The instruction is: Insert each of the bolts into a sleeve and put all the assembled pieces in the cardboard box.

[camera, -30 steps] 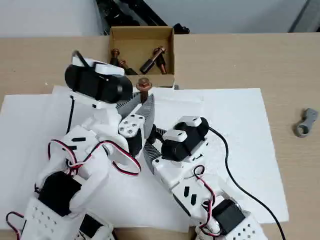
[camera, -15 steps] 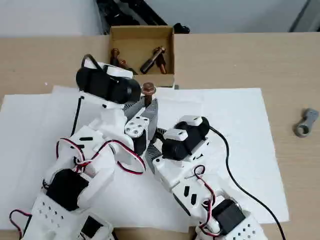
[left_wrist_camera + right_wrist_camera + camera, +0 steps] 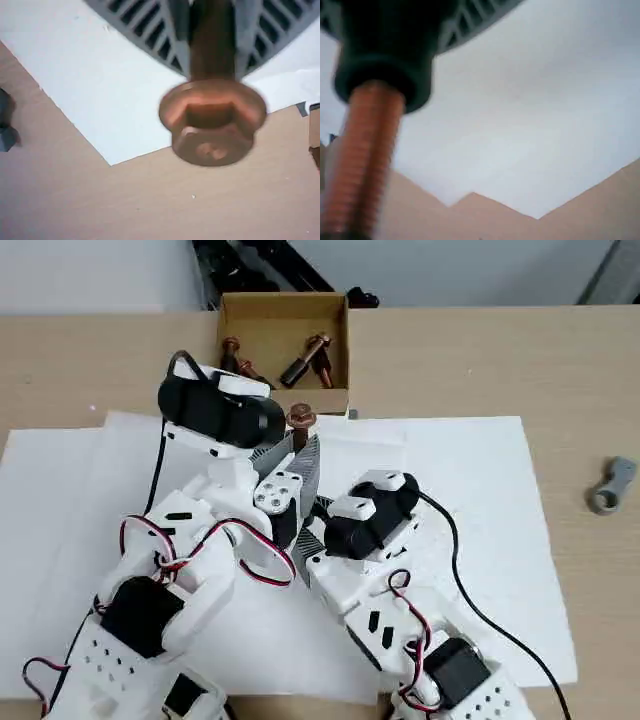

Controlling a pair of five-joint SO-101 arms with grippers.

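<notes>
Left hand (image 3: 298,450) is clamping the bolt (image 3: 212,120) by its shank, right hand (image 3: 308,530) is gripping the sleeve (image 3: 382,60) on its thread, likely keeping them aligned — cardboard box (image 3: 283,304) is sitting just beyond.

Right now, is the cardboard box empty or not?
Not empty: several copper-and-dark pieces lie inside the cardboard box.

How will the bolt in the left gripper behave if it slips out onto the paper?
The bolt looks like solid metal, so it is probably stiff and heavy for its size. Its round shaft would likely roll, though the wide flanged head should make it curve. The threads near the sleeve probably help fingers hold it.
</notes>
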